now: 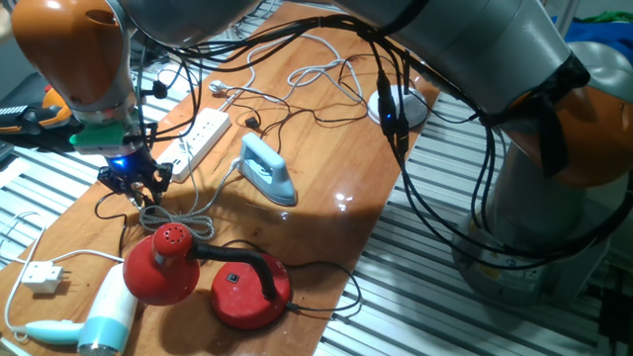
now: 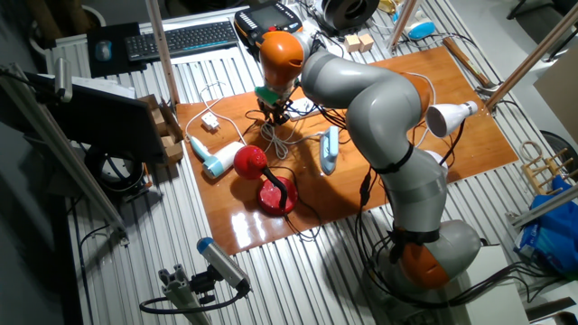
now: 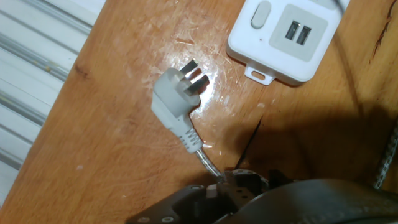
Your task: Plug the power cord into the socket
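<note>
The socket is a long white power strip on the wooden table; its end with a switch and two USB ports shows in the hand view. The power cord, a thin white cable, winds over the table beyond the strip; its plug is too small to make out. My gripper hovers low by the strip's near end, with its fingers close together. A white plug lies flat below, and its braided cord runs up to the fingertips. Whether it is pinched there is unclear.
A blue iron lies right of the strip. A red lamp and its round base stand at the front, beside a white hair dryer and a square white plug. Cables cross the far half of the table.
</note>
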